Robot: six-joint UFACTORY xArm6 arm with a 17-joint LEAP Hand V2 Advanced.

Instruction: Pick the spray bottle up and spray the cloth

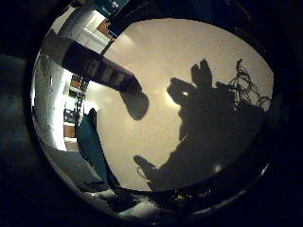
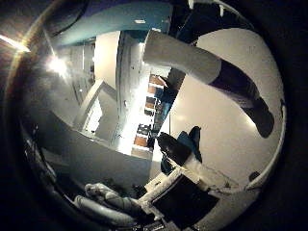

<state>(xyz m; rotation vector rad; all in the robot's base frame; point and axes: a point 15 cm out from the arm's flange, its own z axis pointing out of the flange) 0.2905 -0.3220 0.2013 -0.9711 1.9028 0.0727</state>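
The spray bottle [image 1: 99, 66] stands on the white round table [image 1: 189, 57], dark with pale labels, and casts a shadow beside it. In the thumb side view the bottle [image 2: 197, 60] looks large, with a white part and a dark end towards the table. A blue cloth [image 1: 91, 142] lies at the table's edge; it also shows in the thumb side view [image 2: 179, 144]. My hand [image 2: 188, 178] hovers above the table, away from the bottle, with white fingers stretched out and nothing between them. Its shadow [image 1: 199, 123] on the table shows spread fingers.
The table's edge runs just behind the cloth. Beyond it are room furniture, shelves and bright lights [image 2: 53, 65]. The shadow of a tangle of wire [image 1: 248, 87] lies on the table near the hand's shadow.
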